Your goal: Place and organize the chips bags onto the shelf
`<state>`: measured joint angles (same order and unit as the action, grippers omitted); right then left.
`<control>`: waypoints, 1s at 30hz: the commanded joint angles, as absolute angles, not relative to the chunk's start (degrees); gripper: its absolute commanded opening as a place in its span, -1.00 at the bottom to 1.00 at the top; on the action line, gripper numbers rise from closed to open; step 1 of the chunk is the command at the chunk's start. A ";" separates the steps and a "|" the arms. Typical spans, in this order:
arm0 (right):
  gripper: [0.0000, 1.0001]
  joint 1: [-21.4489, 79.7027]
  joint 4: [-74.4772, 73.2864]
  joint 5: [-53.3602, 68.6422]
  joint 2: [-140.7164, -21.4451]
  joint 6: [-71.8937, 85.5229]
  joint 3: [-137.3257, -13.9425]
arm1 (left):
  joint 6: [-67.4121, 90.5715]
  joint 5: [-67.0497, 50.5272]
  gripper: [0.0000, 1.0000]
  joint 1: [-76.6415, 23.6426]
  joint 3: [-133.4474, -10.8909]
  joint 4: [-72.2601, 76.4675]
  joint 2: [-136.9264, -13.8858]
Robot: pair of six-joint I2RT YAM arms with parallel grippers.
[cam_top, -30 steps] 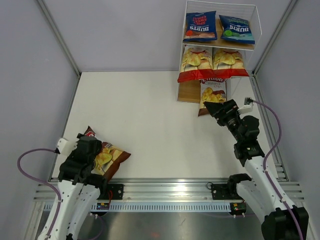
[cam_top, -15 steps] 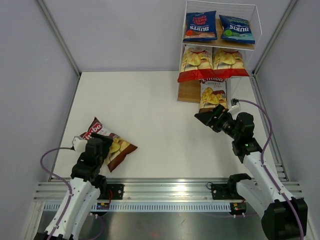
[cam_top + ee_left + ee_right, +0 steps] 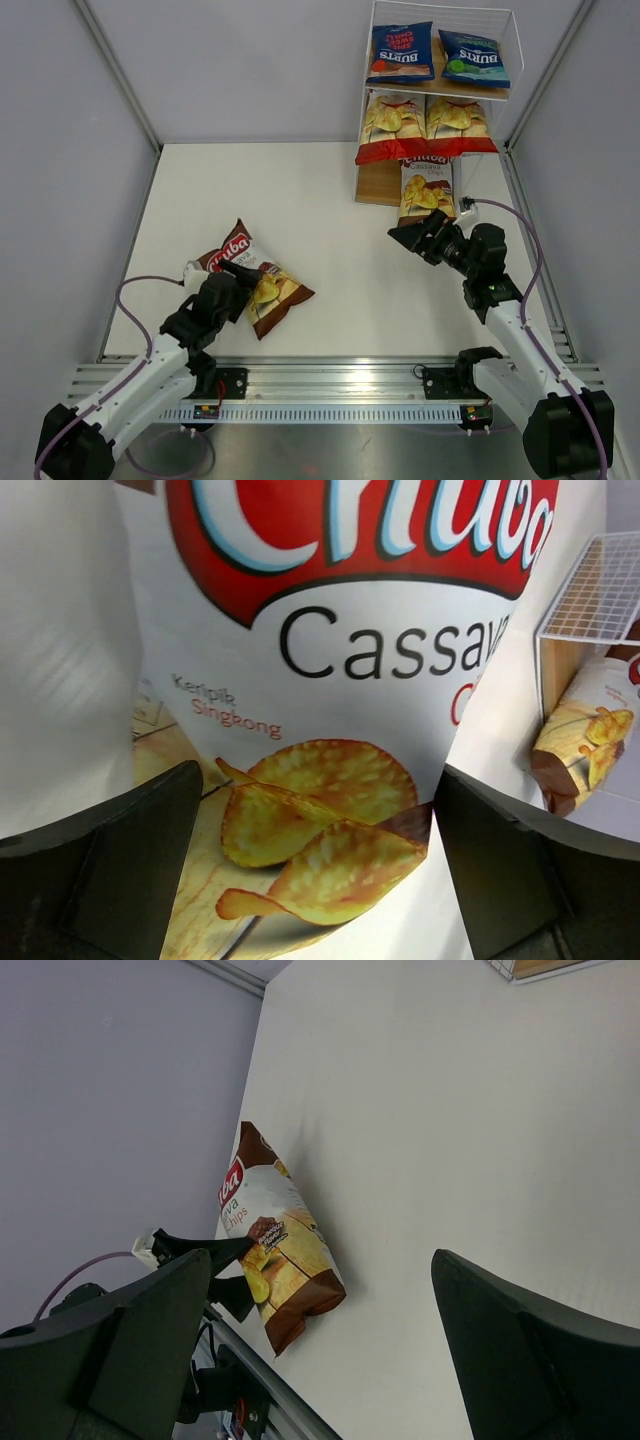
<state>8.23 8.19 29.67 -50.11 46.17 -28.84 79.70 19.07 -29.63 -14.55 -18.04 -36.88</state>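
My left gripper (image 3: 243,283) is open over a brown Chuba Cassava Chips bag (image 3: 262,287) at the near left of the table. In the left wrist view that bag (image 3: 330,680) fills the space between my fingers (image 3: 110,870). My right gripper (image 3: 405,235) is open and empty, just in front of the shelf (image 3: 378,183). It faces left towards the bag on the table. The shelf holds two blue Burts bags (image 3: 400,52) on top and two red-and-white bags (image 3: 392,125) in the middle. One brown Chuba bag (image 3: 427,188) leans at the bottom.
Grey walls enclose the white table (image 3: 300,200) on three sides. A metal rail (image 3: 330,375) runs along the near edge. The bottom shelf tier shows bare wood left of its brown bag. The shelf also shows in the left wrist view (image 3: 590,600).
My left gripper has pushed the brown bag right and away from the near-left corner, turning it. My right gripper drew back from the bottom-tier bag, then held still.
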 commanded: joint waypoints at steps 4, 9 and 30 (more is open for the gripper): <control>0.99 8.09 10.28 31.20 -50.71 44.91 -28.74 | 75.16 24.97 0.98 -28.23 -19.41 -28.65 -31.91; 0.99 8.09 11.77 32.17 -51.59 45.61 -28.21 | 64.53 13.49 0.98 -19.44 -18.37 -23.40 -32.78; 0.99 8.17 24.33 38.67 -56.95 51.93 -24.18 | 65.83 4.22 0.04 -14.59 -3.43 -5.28 -28.30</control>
<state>8.23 17.26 36.12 -56.53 49.32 -25.28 66.04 6.04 -14.72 -5.39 -5.96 -28.80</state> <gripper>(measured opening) 0.993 0.552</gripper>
